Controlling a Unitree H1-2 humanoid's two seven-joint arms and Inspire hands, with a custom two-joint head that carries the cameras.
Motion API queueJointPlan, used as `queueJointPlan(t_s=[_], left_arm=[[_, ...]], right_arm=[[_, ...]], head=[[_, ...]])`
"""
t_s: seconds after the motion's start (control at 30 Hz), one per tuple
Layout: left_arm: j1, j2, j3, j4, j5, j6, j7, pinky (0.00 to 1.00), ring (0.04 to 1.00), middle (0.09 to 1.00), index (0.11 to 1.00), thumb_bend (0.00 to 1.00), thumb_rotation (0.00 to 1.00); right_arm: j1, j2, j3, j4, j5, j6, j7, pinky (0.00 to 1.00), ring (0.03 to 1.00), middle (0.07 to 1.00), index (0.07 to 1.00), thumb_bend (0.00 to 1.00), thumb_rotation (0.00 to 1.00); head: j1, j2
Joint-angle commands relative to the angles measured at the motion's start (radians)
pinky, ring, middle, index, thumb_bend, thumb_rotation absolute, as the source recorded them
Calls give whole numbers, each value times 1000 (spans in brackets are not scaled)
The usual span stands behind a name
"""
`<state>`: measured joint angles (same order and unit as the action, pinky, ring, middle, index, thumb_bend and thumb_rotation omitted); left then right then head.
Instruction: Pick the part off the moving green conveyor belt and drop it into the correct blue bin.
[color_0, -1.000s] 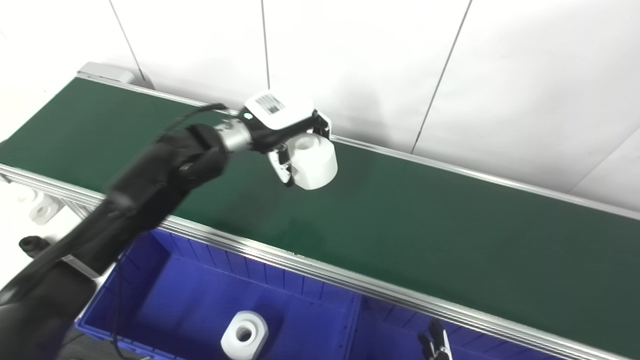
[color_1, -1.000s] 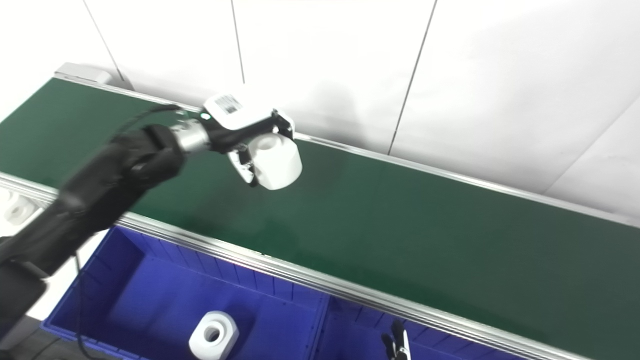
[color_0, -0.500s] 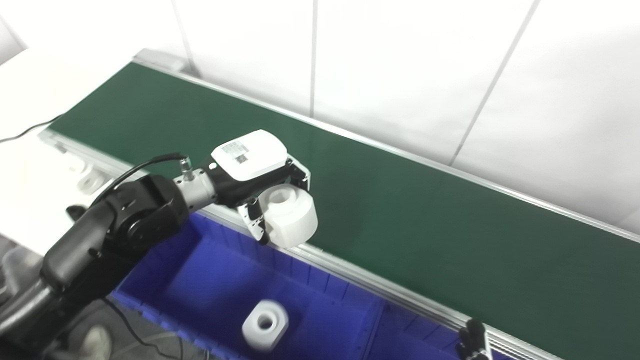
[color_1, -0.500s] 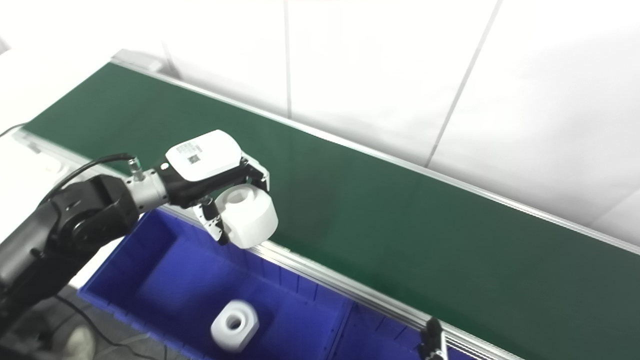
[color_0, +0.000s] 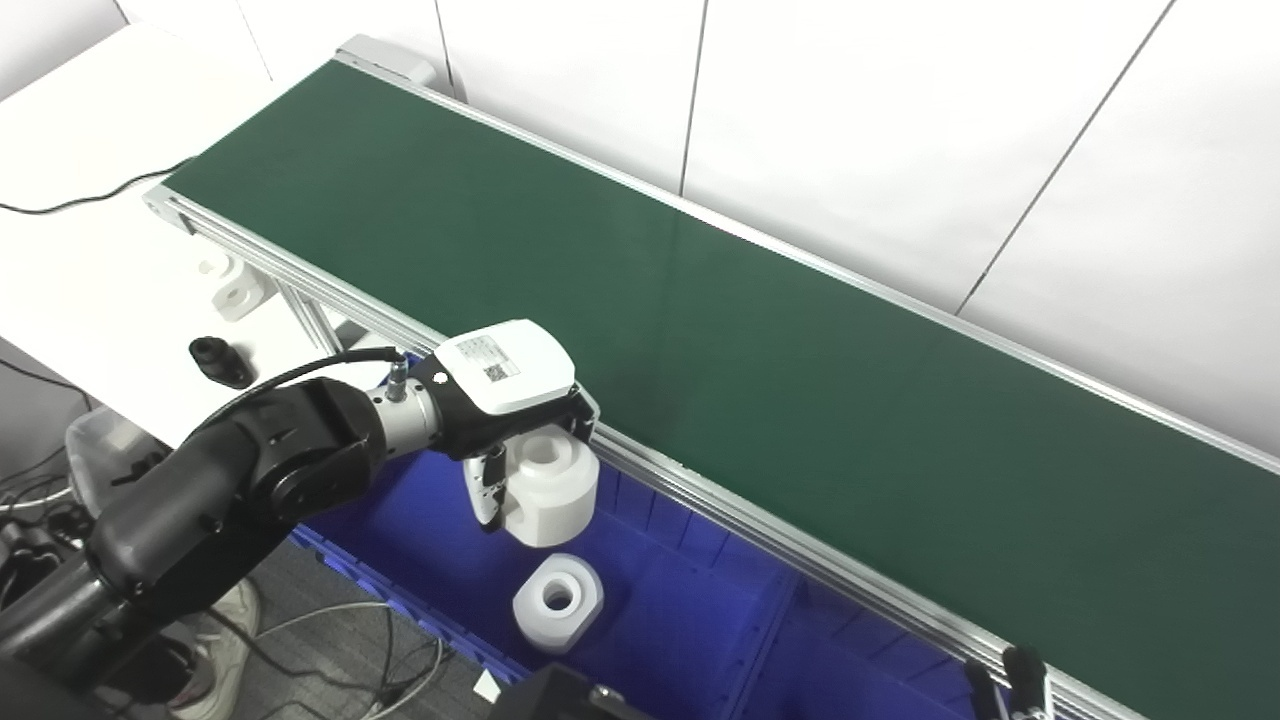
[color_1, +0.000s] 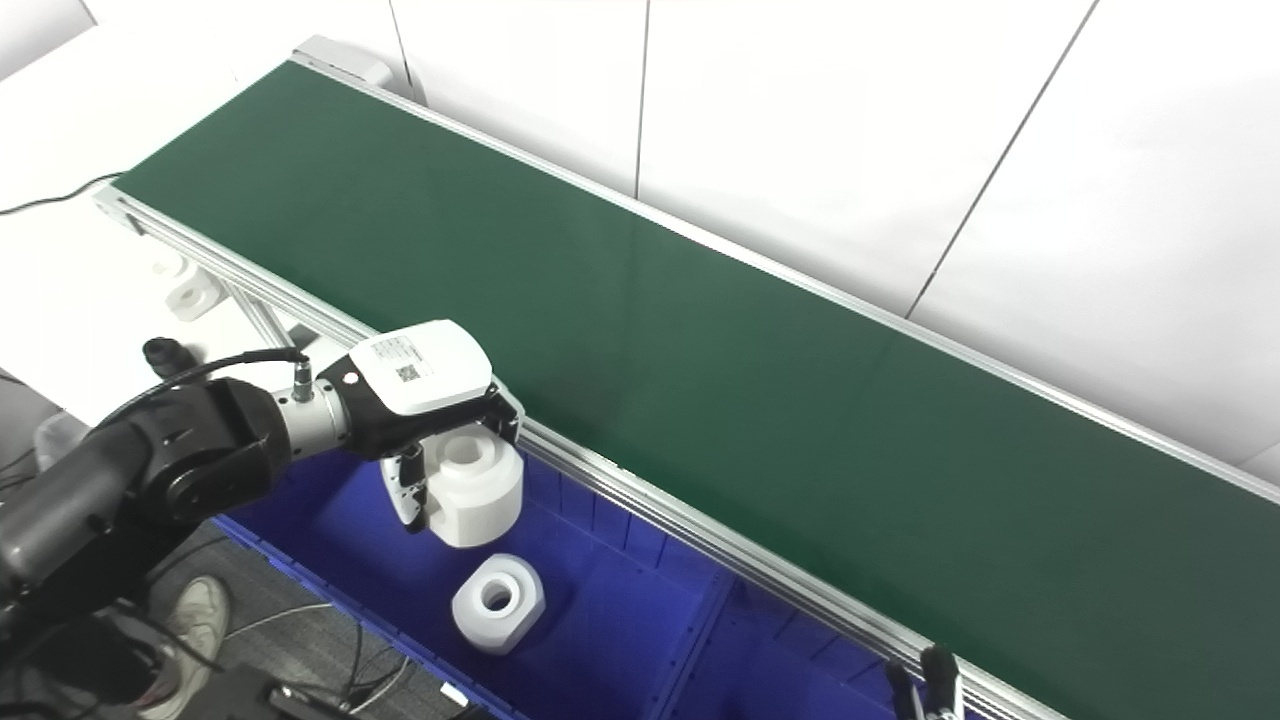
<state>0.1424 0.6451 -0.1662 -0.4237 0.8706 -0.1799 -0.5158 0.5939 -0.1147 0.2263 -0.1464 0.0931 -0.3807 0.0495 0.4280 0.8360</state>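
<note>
My left hand (color_0: 505, 400) is shut on a white round part with a centre hole (color_0: 547, 485) and holds it above the left blue bin (color_0: 660, 620). A second white part with a hole (color_0: 558, 600) lies on that bin's floor, just below the held one. The green conveyor belt (color_0: 700, 330) runs from upper left to lower right with nothing on it. Only the fingertips of my right hand (color_0: 1005, 675) show at the bottom edge, so its state is hidden.
The belt's aluminium rail (color_0: 760, 525) runs along the bins' far side. A second blue bin (color_0: 860, 670) adjoins on the right. A white table (color_0: 90, 260) at left holds a small white part (color_0: 235, 290) and a black part (color_0: 218, 360). Cables lie on the floor.
The left hand has carried the white part off the belt, over the rail and down above the left bin. The camera view has also shifted.
</note>
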Motion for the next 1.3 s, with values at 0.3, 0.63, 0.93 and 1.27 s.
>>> queueJointPlan(t_s=[0.3, 0.63, 0.93, 1.27], left_arm=[[-16, -12, -66, 202, 172, -58, 166, 432, 401, 489, 526, 501, 0], [-27, -11, -112, 223, 405, 57, 76, 602, 688, 741, 750, 960, 405], [-10, 12, -83, 164, 256, 23, 54, 713, 795, 839, 865, 1000, 805], [103, -2, 36, -122, -189, -34, 113, 560, 659, 729, 773, 1000, 825]], right_arm=[[5, 16, -15, -10, 0, -20, 29, 938, 915, 984, 1000, 840, 820], [6, 27, -15, -4, -8, -28, 32, 934, 910, 977, 1000, 843, 813], [2, 30, -20, 3, -9, -32, 39, 941, 912, 983, 1000, 813, 808], [16, 39, -19, -15, -43, -18, 35, 929, 900, 976, 1000, 830, 821]], head=[[-21, -9], [-35, -14], [-40, -15], [-94, 6]])
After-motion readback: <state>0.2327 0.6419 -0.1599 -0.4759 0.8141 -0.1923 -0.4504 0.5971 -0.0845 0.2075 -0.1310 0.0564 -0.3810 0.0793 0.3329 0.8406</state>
